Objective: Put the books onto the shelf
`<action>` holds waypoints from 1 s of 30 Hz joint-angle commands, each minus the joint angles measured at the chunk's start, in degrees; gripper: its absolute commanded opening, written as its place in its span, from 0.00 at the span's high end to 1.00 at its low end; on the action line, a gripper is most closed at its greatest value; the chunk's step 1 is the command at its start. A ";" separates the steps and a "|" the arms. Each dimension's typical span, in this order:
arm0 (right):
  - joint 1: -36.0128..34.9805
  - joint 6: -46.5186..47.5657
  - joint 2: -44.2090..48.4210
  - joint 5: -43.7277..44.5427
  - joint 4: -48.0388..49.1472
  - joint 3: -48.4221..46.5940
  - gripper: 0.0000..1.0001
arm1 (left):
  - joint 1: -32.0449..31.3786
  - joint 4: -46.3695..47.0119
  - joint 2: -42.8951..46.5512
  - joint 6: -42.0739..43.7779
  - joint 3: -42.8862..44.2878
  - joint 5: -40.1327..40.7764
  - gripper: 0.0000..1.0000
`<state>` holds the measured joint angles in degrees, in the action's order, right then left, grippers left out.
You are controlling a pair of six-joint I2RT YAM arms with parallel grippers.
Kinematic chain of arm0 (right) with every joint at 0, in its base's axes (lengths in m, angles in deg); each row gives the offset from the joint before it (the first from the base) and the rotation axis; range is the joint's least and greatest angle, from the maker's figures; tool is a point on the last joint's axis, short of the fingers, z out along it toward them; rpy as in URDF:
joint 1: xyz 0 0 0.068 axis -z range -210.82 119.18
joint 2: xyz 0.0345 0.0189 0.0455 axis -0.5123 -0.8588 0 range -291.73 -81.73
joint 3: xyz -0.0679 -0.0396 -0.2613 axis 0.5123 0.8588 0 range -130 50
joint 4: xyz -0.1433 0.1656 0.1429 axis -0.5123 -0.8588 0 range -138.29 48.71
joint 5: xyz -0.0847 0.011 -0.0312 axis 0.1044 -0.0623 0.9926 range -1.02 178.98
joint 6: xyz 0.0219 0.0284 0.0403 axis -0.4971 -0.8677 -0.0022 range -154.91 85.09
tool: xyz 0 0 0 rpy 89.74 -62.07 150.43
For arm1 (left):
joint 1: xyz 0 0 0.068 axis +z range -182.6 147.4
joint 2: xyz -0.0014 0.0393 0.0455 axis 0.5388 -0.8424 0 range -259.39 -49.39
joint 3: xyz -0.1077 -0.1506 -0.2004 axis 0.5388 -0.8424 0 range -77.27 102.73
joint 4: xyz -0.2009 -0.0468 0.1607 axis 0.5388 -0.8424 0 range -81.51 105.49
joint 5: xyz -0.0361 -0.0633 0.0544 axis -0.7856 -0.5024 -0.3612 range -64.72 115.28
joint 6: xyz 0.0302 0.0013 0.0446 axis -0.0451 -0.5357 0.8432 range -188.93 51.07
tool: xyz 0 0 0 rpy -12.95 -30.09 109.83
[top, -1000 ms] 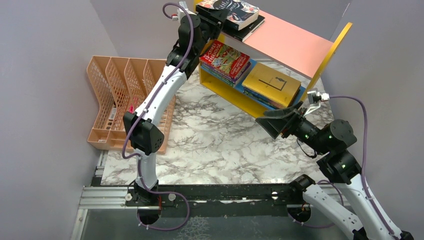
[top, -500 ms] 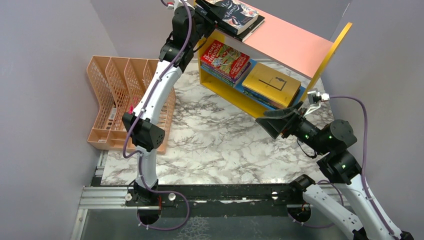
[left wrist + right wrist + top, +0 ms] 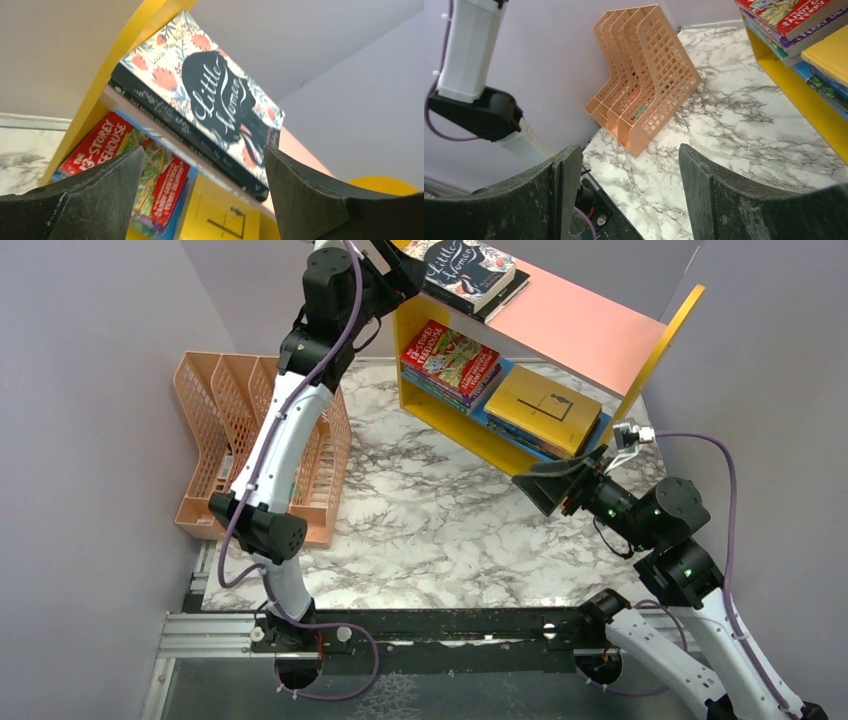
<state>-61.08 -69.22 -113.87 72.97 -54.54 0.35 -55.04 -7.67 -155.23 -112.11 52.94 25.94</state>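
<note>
The shelf (image 3: 585,330) has yellow sides, a pink top board and a blue lower board. On the pink board the floral "Little Women" book (image 3: 468,268) (image 3: 210,95) lies flat on a black book (image 3: 185,137). On the lower level sit a stack topped by a red "Treehouse" book (image 3: 450,358) (image 3: 100,145) and a stack topped by a mustard yellow book (image 3: 545,408) (image 3: 220,217). My left gripper (image 3: 392,262) (image 3: 202,200) is open, just left of the top books, holding nothing. My right gripper (image 3: 535,495) (image 3: 629,200) hangs open and empty over the marble table (image 3: 440,530).
A peach mesh file rack (image 3: 255,445) (image 3: 644,75) stands at the table's left, close beside the left arm. Grey walls close in both sides. The black base rail (image 3: 450,630) runs along the near edge.
My left gripper has opened wide, let go of the "Little Women" book on the pink board and drawn back to the left. The right arm has not moved.
</note>
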 commanded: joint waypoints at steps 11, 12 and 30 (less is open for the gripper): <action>-0.06 9.28 0.98 21.40 -18.30 -7.49 0.00 | 0.02 -2.83 34.41 16.82 -43.82 -3.64 0.05; -0.06 9.35 1.16 23.31 -19.91 -8.09 0.00 | 0.02 -3.76 37.21 17.15 -46.56 -2.84 0.03; -0.08 13.94 5.70 43.83 -33.79 -23.81 0.00 | 0.02 -24.55 64.58 21.35 -51.79 16.97 0.01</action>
<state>-61.08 -57.94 -108.87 112.01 -85.49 -20.33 -55.10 -27.95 -92.04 -92.99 -3.21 37.50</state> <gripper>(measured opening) 0.998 0.986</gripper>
